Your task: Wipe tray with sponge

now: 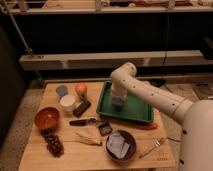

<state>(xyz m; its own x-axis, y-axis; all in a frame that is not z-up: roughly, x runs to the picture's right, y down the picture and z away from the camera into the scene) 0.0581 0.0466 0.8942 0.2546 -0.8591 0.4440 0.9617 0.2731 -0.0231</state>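
Note:
The green tray [135, 111] sits on the wooden table, right of centre. My white arm reaches in from the right, and my gripper [118, 101] points down into the left part of the tray. It presses a small pale sponge [118, 104] against the tray floor. The sponge is mostly hidden under the gripper.
An orange [81, 89], a blue disc [62, 90], a white cup [68, 102] and a dark block [82, 108] lie left of the tray. A red bowl [47, 118], grapes [53, 143], a dark bowl with cloth [120, 145], a fork [152, 147] and a carrot [148, 126] lie in front.

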